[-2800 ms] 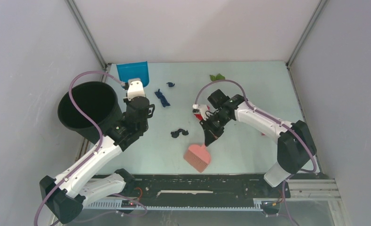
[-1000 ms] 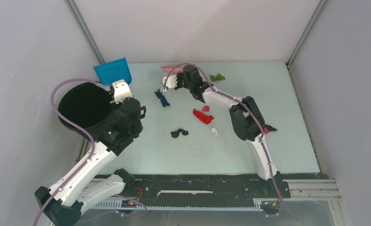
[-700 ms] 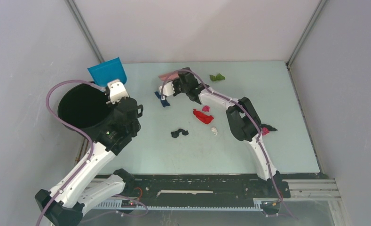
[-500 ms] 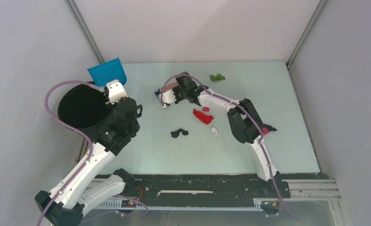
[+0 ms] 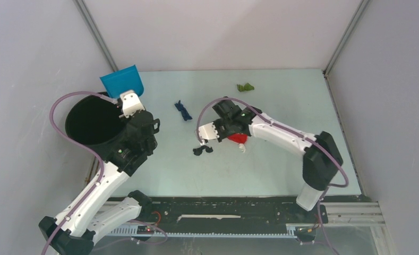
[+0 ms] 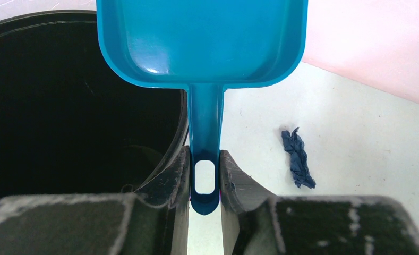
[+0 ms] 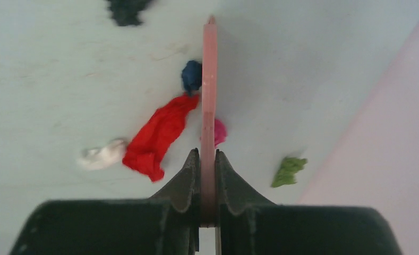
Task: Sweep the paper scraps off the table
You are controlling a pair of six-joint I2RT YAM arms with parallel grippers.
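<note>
Crumpled paper scraps lie scattered over the pale green table (image 5: 249,170). A red one (image 7: 156,138), a white one (image 7: 102,154) and a magenta one (image 7: 219,132) sit close together mid-table. A black scrap (image 5: 202,150) is just to their left, a dark blue strip (image 5: 183,110) farther back, and a green bit (image 5: 245,87) near the far wall.

The right gripper (image 7: 208,154) is clamped on the pink brush (image 7: 209,95), seen edge-on above the red cluster. The left gripper (image 6: 204,178) pinches the handle of the blue dustpan (image 6: 202,37), which is raised beside the black bin (image 5: 90,119).

The step in hand appears to be gathering. Next, the brush likely needs to draw the scraps together, and the dustpan must come down to the table.

Half a second earlier the brush was beside the dark blue strip; it now sits nearer the middle. The dustpan has barely shifted.
</note>
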